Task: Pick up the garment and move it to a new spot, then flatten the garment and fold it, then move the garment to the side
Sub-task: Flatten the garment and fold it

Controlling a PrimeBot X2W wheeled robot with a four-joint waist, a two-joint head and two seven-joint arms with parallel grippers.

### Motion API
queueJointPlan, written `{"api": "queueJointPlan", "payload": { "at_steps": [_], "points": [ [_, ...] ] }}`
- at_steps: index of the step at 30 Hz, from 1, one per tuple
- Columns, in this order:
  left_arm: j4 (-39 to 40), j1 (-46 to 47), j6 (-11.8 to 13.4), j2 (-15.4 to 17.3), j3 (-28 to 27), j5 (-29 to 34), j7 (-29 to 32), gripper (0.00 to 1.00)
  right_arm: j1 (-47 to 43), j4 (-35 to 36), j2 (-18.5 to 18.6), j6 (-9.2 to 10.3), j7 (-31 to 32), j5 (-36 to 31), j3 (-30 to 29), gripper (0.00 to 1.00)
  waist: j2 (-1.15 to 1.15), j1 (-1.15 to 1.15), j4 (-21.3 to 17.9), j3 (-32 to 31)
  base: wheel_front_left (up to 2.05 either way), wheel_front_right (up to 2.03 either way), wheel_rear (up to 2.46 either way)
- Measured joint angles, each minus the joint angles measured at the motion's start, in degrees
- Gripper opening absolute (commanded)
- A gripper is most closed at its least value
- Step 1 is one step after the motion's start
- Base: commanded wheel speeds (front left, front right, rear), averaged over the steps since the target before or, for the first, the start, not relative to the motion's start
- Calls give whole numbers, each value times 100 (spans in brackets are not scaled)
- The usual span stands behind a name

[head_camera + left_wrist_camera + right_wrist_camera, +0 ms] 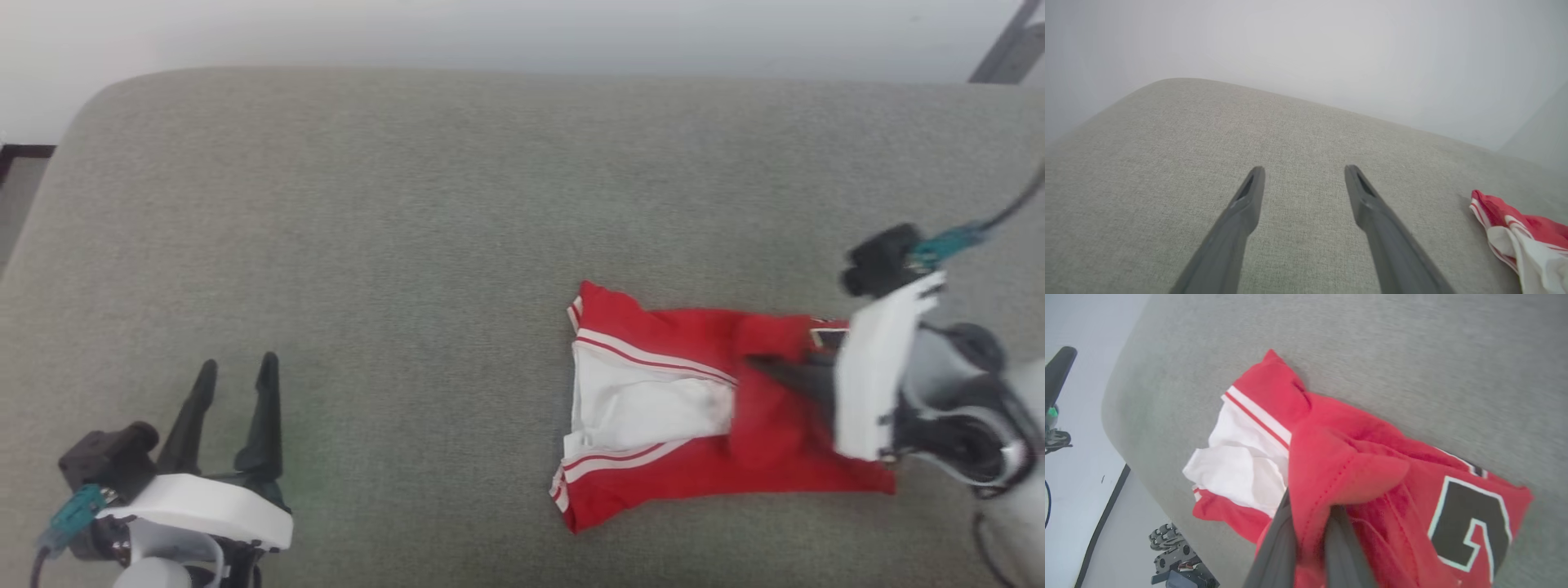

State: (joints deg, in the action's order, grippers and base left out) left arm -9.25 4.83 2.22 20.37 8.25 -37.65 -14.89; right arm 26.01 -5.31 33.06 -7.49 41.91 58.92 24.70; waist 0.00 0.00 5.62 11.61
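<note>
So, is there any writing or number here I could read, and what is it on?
"2": dark, white-outlined digit on the red garment, right wrist view.
Second figure beside it: mostly folded out of sight, unreadable.
Head view: dark patch on the garment, too blurred to read.

Grey cushion (392, 212) open left of garment (694, 478); bunched garment blocks right.

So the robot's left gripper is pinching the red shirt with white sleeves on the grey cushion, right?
Not quite: the right gripper pinches the red thin-fabric shirt with white sleeves, as the right wrist view shows. It does lie on the grey fabric cushion.
</note>
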Motion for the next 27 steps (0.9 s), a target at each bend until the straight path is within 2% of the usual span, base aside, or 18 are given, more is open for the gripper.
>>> {"api": "queueJointPlan", "payload": {
  "at_steps": [5, 11, 12, 13, 14, 19, 23, 27],
  "points": [
    [-75, 142, -56, -88, 159, 38, 45, 100, 214, -114, -432, 0, 21, -234, 472, 0, 0, 0, 240, -34, 0, 0, 0],
    [-225, 269, -124, -193, 302, 65, 58, 100, 424, -635, -683, 0, -130, -442, 720, 0, 0, 0, 504, -44, 0, 0, 0],
    [-252, 269, -133, -197, 301, 65, 58, 100, 463, -728, -733, 0, -187, -446, 720, 15, 0, 0, 523, -46, 0, 0, 0],
    [-270, 271, -155, -200, 299, 65, 55, 100, 501, -771, -761, 0, -199, -449, 760, 48, 0, 0, 534, -49, 0, 0, 0],
    [-289, 272, -156, -211, 297, 64, 51, 100, 516, -779, -800, 0, -201, -404, 789, 100, 0, 0, 538, -55, 0, 0, 0],
    [-322, 265, -172, -203, 207, 41, 40, 100, 596, -522, -725, 0, -258, -204, 704, 100, 0, 0, 442, -81, 0, 0, 0],
    [-305, 240, -170, -146, 110, 40, 21, 100, 578, -111, -324, 0, -358, -92, 320, 100, 0, 0, 227, -105, 0, 0, 0],
    [-302, 232, -154, -109, 55, 40, 14, 100, 388, -31, -2, 0, -575, -200, -85, 100, 0, 0, 25, -125, 0, 0, 0]
  ]
}}
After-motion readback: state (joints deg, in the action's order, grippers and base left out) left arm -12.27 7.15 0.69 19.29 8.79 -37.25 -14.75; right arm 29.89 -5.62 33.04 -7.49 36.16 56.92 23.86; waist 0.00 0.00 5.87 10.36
